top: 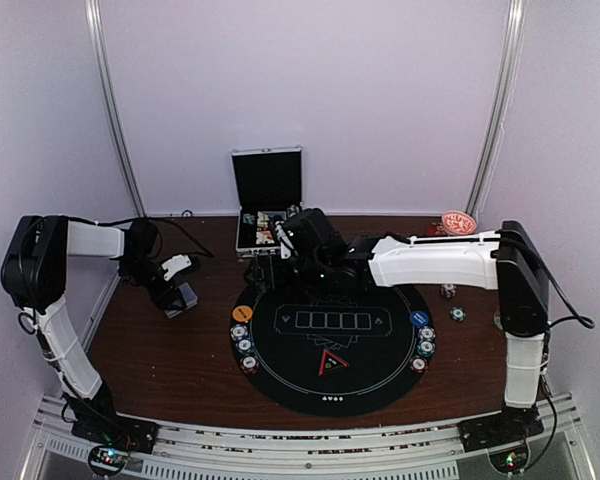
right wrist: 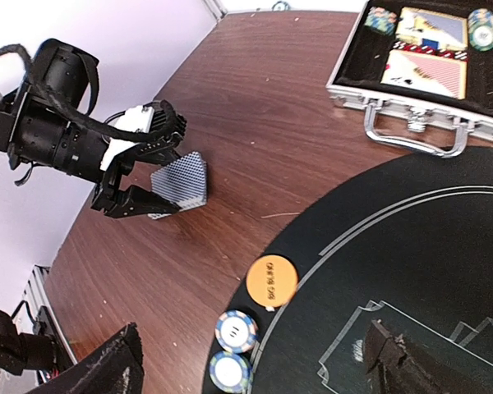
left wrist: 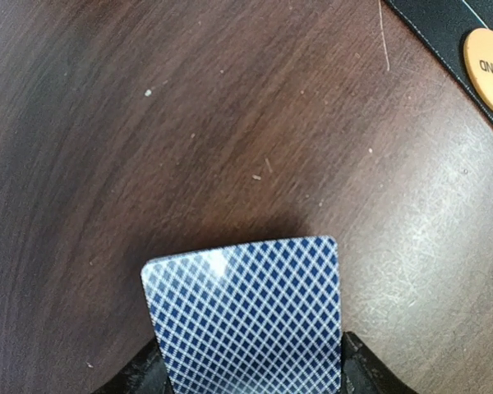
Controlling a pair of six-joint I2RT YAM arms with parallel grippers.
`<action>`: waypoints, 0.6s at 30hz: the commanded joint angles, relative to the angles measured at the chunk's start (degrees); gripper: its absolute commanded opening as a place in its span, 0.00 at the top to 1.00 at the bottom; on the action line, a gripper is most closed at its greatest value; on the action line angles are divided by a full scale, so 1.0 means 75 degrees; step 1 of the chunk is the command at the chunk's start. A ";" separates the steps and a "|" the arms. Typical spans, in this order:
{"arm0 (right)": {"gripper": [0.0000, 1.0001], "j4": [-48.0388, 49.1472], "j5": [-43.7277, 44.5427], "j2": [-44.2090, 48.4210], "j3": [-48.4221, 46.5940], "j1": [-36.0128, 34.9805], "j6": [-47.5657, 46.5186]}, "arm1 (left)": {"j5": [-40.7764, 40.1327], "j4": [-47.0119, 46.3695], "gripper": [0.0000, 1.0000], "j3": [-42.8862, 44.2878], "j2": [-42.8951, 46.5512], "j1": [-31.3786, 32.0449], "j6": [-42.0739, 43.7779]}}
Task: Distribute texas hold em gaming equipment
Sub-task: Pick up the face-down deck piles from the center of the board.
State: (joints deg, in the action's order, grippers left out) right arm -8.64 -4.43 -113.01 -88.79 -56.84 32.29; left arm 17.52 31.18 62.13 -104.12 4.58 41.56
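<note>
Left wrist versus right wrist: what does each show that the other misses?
Left wrist only: a close view of the deck's back. Right wrist only: the open silver case, chip stacks, and the left pincer seen from outside. Both: the blue-backed deck of playing cards it grips, the disc, black mat, wooden table.

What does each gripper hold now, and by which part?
Left gripper holds a deck of cards by its two long edges, near one end. Right gripper holds nothing.
</note>
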 commanded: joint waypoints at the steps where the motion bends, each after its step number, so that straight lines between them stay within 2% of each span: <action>1: 0.06 0.0310 -0.0629 -0.0752 -0.0781 -0.0055 0.0522 | 0.0012 0.0029 0.52 -0.0113 0.0209 0.0031 -0.0078; 7: 0.08 0.0961 -0.1360 -0.1858 -0.1581 -0.0032 0.1193 | 0.0103 0.0028 0.50 -0.0198 0.0399 0.0032 -0.0081; 12: 0.10 0.2004 -0.1814 -0.2502 -0.1941 0.0030 0.2025 | 0.0227 0.0026 0.49 -0.0396 0.0621 0.0041 -0.0062; 18: 0.13 0.2580 -0.2049 -0.3382 -0.2582 0.0131 0.2684 | 0.0319 0.0028 0.48 -0.0471 0.0941 0.0034 -0.0054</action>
State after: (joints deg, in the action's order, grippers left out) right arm 4.91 -17.28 -134.98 -104.36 -56.45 47.40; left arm 18.13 31.57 59.16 -99.88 4.60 41.39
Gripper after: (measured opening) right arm 0.877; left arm 0.603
